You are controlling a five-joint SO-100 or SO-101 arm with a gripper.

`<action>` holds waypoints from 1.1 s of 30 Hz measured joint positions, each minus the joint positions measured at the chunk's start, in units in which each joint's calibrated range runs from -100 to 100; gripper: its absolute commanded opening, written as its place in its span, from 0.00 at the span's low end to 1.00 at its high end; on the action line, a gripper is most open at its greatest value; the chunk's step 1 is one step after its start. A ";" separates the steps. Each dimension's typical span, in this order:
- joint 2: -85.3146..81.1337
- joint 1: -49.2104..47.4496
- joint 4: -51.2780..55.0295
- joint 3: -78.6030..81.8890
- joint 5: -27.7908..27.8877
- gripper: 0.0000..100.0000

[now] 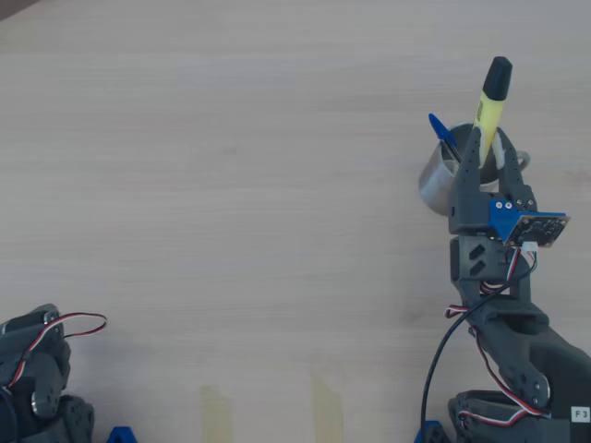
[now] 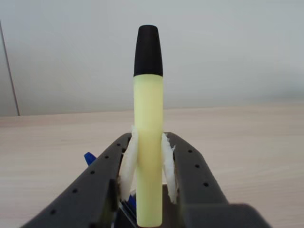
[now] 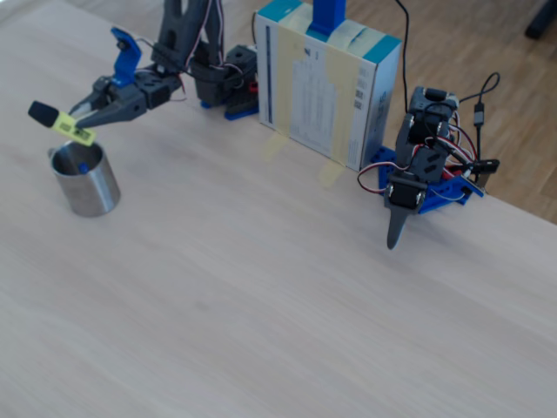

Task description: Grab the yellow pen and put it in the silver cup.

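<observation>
Closest in the wrist view, the gripper pinches the yellow pen between its two white-padded jaws, about midway along the barrel, with the black cap pointing up. Below the jaws a bit of blue shows, probably the blue pen already standing in the cup. Farther off, seen from overhead, the pen sticks out past the silver cup, and the gripper hangs above the cup's mouth. From the side, the pen is held tilted but mostly upright above the cup, its free end near the rim, not yet inside. To finish well, I would say the wrist should tip so the pen's lower end points down into the opening, clear of the blue pen, then lower before the jaws part; letting go while it is still tilted above the cup risks it bouncing off the rim onto the table
</observation>
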 measured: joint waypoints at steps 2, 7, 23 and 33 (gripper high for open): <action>0.75 0.17 1.60 -0.63 0.00 0.08; 2.08 0.67 4.29 -1.80 0.00 0.08; 3.17 1.51 7.73 -1.89 0.00 0.08; 3.17 1.59 13.20 -1.89 0.00 0.08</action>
